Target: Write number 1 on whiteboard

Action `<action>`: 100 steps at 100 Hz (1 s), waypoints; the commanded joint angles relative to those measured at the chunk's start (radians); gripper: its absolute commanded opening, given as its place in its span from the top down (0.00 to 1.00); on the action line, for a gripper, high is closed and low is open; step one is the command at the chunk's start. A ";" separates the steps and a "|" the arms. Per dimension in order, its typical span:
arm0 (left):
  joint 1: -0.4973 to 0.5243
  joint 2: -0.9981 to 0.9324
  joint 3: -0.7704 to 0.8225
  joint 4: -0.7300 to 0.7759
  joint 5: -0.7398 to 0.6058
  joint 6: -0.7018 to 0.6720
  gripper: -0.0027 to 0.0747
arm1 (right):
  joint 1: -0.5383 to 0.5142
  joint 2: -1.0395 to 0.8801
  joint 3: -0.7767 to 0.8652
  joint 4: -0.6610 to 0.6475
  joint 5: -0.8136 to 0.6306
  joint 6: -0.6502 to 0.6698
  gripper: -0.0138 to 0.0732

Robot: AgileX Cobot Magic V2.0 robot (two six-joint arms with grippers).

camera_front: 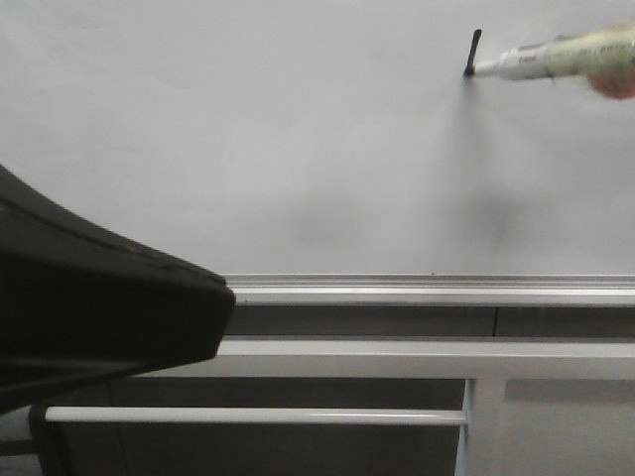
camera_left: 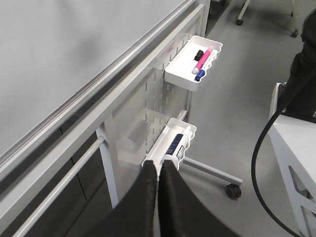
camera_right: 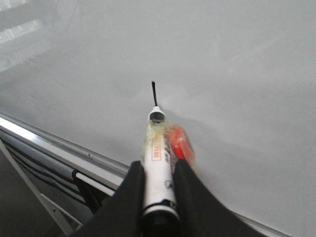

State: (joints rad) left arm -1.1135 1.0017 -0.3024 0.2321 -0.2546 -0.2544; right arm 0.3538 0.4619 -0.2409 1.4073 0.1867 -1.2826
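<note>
Fingers [camera_right: 133, 197] of the right gripper [camera_right: 158, 190] are clamped on a white marker [camera_right: 159, 173], its tip touching the whiteboard [camera_front: 248, 129] at the lower end of the number 1 [camera_front: 472, 52], a short black stroke seen upper right in the front view. The left wrist view shows the left gripper [camera_left: 159, 180], fingers pressed together, empty, near a white tray [camera_left: 187, 74] of pens.

My marker [camera_front: 541, 59] meets the whiteboard [camera_front: 248, 129] at upper right, its tip seemingly touching the stroke's [camera_front: 472, 53] lower end. The rail [camera_front: 427, 290] runs below; my left arm [camera_front: 89, 317] sits lower left.
</note>
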 commanded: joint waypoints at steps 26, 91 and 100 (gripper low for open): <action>-0.005 -0.007 -0.024 -0.006 -0.078 0.000 0.99 | 0.001 0.071 -0.009 0.050 -0.030 -0.017 0.91; -0.005 -0.007 -0.028 0.106 -0.080 0.023 0.99 | 0.001 -0.069 0.042 0.062 0.274 0.058 0.91; -0.005 -0.007 -0.028 0.145 -0.078 0.023 0.99 | 0.001 -0.053 0.060 0.056 0.276 0.068 0.91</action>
State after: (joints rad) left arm -1.1135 1.0017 -0.3024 0.3418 -0.2568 -0.2341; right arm 0.3538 0.3849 -0.1672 1.4457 0.4519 -1.2242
